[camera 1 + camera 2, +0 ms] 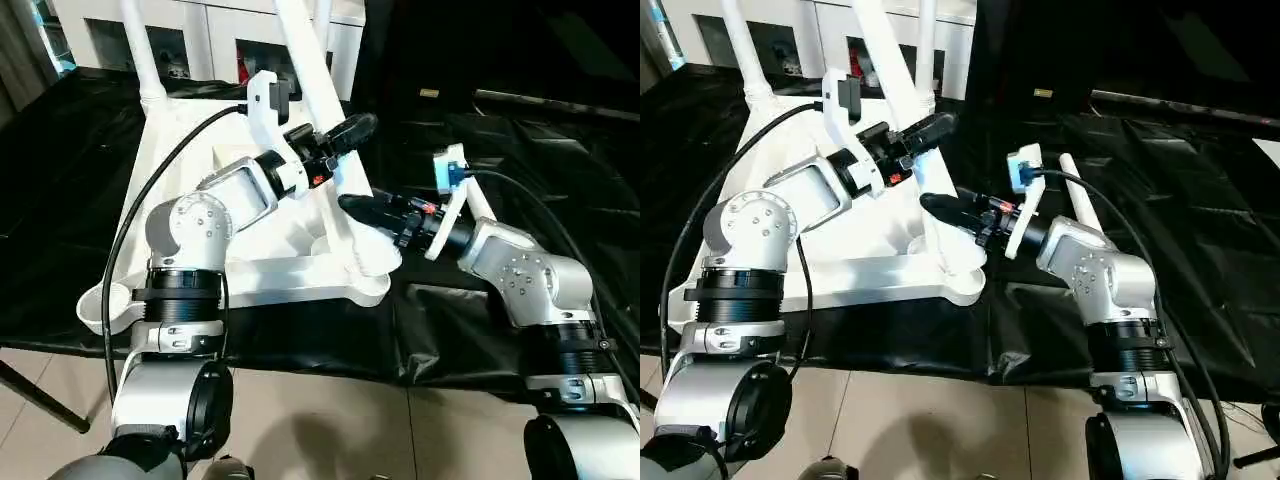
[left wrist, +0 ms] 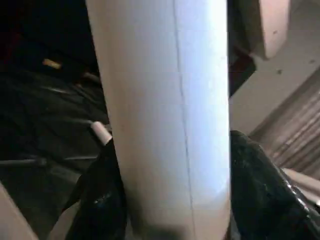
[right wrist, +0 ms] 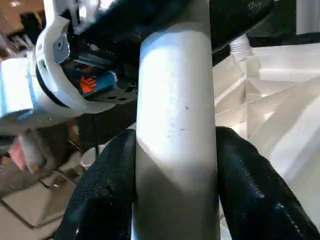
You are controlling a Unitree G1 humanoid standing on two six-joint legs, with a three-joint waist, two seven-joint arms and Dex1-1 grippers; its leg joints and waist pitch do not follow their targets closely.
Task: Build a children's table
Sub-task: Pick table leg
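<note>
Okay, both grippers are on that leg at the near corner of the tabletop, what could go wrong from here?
1. The leg leans in its socket; pushed down like this, it may jam or pop out.
2. The left gripper and right gripper hold the same leg close together, so turning it could knock them together.
3. The tabletop overhangs the near edge of the black-covered surface; hard downward force might tip or slide it.

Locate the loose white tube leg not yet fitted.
The loose white tapered tube leg lies on the black sheet, right of the white ribbed plastic tabletop, just behind the right gripper.
</note>
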